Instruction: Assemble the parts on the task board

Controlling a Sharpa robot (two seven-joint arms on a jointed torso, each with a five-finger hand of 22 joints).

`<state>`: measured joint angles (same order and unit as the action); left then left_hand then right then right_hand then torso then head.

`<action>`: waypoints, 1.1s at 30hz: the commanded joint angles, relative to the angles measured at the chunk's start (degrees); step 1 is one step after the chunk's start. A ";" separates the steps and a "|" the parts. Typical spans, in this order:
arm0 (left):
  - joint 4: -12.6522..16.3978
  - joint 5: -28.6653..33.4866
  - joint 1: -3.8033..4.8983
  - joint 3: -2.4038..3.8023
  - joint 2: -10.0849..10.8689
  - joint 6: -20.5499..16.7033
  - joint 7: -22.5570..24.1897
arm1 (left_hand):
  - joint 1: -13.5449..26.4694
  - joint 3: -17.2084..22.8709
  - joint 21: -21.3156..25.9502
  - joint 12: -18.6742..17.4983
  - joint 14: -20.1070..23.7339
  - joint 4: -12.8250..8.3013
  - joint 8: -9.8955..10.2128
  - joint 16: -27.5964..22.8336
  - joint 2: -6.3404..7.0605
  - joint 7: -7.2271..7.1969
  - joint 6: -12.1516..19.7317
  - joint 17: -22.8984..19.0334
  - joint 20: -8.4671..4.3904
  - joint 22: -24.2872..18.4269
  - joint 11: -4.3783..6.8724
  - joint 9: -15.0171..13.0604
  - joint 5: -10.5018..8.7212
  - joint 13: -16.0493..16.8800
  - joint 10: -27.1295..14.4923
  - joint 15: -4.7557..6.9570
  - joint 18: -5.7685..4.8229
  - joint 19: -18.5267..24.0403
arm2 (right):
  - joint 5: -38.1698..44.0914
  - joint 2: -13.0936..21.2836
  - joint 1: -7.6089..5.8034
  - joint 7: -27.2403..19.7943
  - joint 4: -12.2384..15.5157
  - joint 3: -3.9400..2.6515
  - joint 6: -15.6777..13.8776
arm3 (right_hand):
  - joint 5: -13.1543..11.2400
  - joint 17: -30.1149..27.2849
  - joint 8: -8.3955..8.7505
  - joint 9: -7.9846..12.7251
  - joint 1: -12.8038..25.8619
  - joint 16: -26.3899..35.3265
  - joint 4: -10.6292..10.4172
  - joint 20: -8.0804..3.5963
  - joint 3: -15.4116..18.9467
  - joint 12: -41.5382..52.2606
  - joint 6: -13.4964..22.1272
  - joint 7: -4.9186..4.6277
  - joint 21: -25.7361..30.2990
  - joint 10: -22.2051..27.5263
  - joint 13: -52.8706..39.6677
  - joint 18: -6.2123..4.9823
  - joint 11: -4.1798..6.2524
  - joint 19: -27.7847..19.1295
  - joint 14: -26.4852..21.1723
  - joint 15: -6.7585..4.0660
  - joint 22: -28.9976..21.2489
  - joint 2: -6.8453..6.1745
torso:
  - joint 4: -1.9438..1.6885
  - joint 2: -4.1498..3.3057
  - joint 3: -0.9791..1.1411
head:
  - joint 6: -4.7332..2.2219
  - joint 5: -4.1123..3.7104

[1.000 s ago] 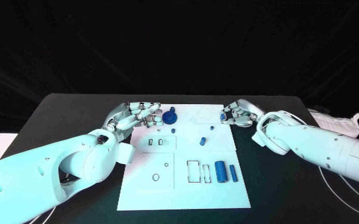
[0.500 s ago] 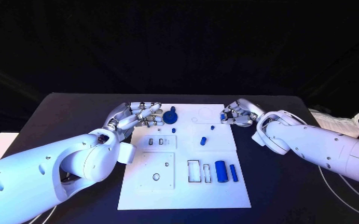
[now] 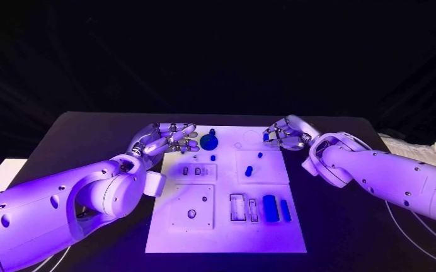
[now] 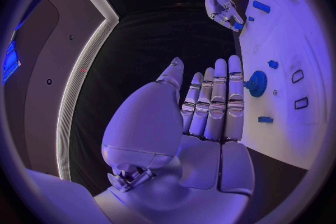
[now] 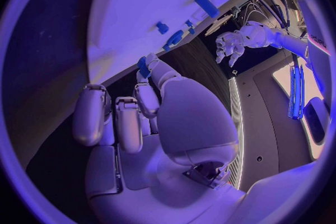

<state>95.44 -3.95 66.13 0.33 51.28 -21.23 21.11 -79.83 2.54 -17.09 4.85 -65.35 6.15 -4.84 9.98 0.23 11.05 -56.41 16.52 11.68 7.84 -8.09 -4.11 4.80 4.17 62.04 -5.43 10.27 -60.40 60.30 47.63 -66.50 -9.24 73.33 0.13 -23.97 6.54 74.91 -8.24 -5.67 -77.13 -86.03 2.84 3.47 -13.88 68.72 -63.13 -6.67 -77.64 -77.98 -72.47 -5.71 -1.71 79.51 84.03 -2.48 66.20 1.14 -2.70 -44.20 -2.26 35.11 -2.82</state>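
The task board (image 3: pixel 227 221) lies in the middle of the black table (image 3: pixel 82 133). The left hand (image 3: pixel 168 138) hovers at the board's ten o'clock corner, its fingers straight and side by side in the left wrist view, nothing between them. Just beside its fingertips stands a blue gear-like part (image 3: pixel 209 140), toothed rim plain in the left wrist view (image 4: pixel 256 83).

The right hand (image 3: pixel 287 135) sits at the board's two o'clock corner with its fingers curled inward. In the right wrist view a small blue piece (image 5: pixel 143 66) shows at a fingertip, but the thumb covers much of it, so I cannot tell whether it is pinched or merely behind the finger.

Toward five o'clock on the board, two blue cylinders (image 3: pixel 271 208) lie side by side next to outlined slots. A short blue peg (image 3: pixel 248 171) sits near the centre; smaller blue bits around it are too small to make out.
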 commanded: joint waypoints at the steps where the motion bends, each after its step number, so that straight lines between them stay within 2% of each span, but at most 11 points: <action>1: -0.38 -0.25 0.03 0.02 -0.09 1.51 0.22 | -0.17 -0.13 0.36 -0.34 -0.43 -0.37 0.30 -0.40 -0.42 0.01 -0.19 0.06 -0.12 -0.09 -0.25 0.07 -0.07 -0.05 0.25 -0.07 0.16 -0.44 | 0.76 0.14 -0.69 5.79 2.74 -0.06 -0.42 | 0.13 9.19 -0.05 -0.99 0.55 -0.15 -0.27 -0.36 -0.26 -0.06 -0.46 0.90 -0.33 -0.63 0.07 1.05 0.71 0.08 4.68 -0.52 -0.01 0.42 | -0.04 0.22 -0.12 | 0.04 0.22; 8: -1.76 -0.14 0.02 0.02 -0.24 1.66 0.43 | -0.12 -0.16 0.37 -0.37 -0.42 -0.37 0.32 -0.42 -0.39 0.01 -0.17 0.08 -0.12 -0.09 -0.26 0.08 -0.09 -0.05 0.24 -0.08 0.15 -0.43 | 10.08 -1.04 -1.73 15.30 10.35 -0.07 -0.85 | 0.01 8.99 0.23 -0.98 0.34 0.00 0.25 -0.35 -0.75 -0.86 -0.10 0.78 -0.20 -0.18 0.62 1.01 0.64 0.00 4.64 -0.48 -0.26 0.36 | -0.25 0.71 -0.22 | 0.65 0.71; 12: -2.21 -0.03 0.01 0.02 -0.20 1.60 0.48 | -0.12 -0.16 0.37 -0.37 -0.42 -0.37 0.32 -0.42 -0.39 0.01 -0.17 0.08 -0.12 -0.09 -0.26 0.08 -0.09 -0.05 0.24 -0.08 0.15 -0.43 | 14.01 -3.14 -1.54 18.78 12.53 0.07 -0.74 | -0.04 8.91 0.26 -0.98 0.33 0.05 0.31 -0.35 -0.79 -0.94 -0.07 0.76 -0.17 -0.14 0.67 1.00 0.62 -0.02 4.62 -0.47 -0.30 0.32 | -0.19 0.79 -0.23 | 1.21 1.40; 15: -2.42 0.04 0.01 0.02 -0.28 1.58 0.50 | -0.06 -0.18 0.39 -0.39 -0.40 -0.38 0.35 -0.46 -0.37 -0.01 -0.17 0.12 -0.11 -0.10 -0.25 0.08 -0.09 -0.06 0.24 -0.10 0.15 -0.42 | 17.23 -5.10 -1.08 21.02 13.66 0.26 -0.51 | -0.08 8.84 0.30 -0.98 0.42 0.10 0.34 -0.34 -0.82 -1.00 -0.04 0.72 -0.12 -0.10 0.70 0.98 0.59 -0.06 4.60 -0.46 -0.39 0.24 | -0.29 0.77 -0.26 | 1.35 1.62; 22: -2.59 0.68 0.00 0.02 -0.47 1.35 0.37 | -0.06 -0.18 0.39 -0.39 -0.40 -0.38 0.35 -0.46 -0.37 -0.01 -0.17 0.12 -0.11 -0.10 -0.25 0.08 -0.09 -0.06 0.24 -0.10 0.15 -0.42 | 22.19 -9.29 0.11 24.81 14.29 0.75 0.11 | -0.15 8.69 0.37 -0.98 0.44 0.21 0.47 -0.33 -0.99 -1.26 0.02 0.68 -0.10 0.04 0.89 0.98 0.57 -0.06 4.57 -0.43 -0.43 0.20 | -0.26 0.67 -0.27 | 1.53 1.98; 33: -2.70 2.24 0.00 0.02 -0.63 1.03 0.20 | -0.06 -0.16 0.40 -0.39 -0.39 -0.40 0.35 -0.49 -0.42 -0.03 -0.19 0.15 -0.11 -0.11 -0.24 0.08 -0.08 -0.05 0.27 -0.10 0.14 -0.42 | 23.98 -13.85 1.78 26.18 12.76 1.23 1.46 | -0.32 8.54 0.53 -0.97 0.79 0.32 0.46 -0.29 -1.13 -1.36 0.17 0.56 0.00 0.07 0.93 0.95 0.47 -0.13 4.54 -0.37 -0.59 0.08 | -0.29 0.59 -0.22 | 1.89 1.96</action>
<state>92.68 -2.65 66.11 0.31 50.78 -20.83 21.09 -79.83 2.39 -16.85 4.85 -65.35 5.99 -4.85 9.74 0.23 11.05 -56.41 16.58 11.68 7.81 -8.09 -4.11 4.80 4.17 62.04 -5.43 10.27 -60.40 81.81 34.01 -64.87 15.29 86.22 1.34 -23.85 6.50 74.94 -7.38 -5.68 -76.67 -86.03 3.32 3.48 -14.65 67.56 -62.71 -6.25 -77.64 -78.01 -71.47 -5.71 -1.34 79.51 84.03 -2.48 65.67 1.10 -2.97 -43.57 -2.51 36.91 -0.86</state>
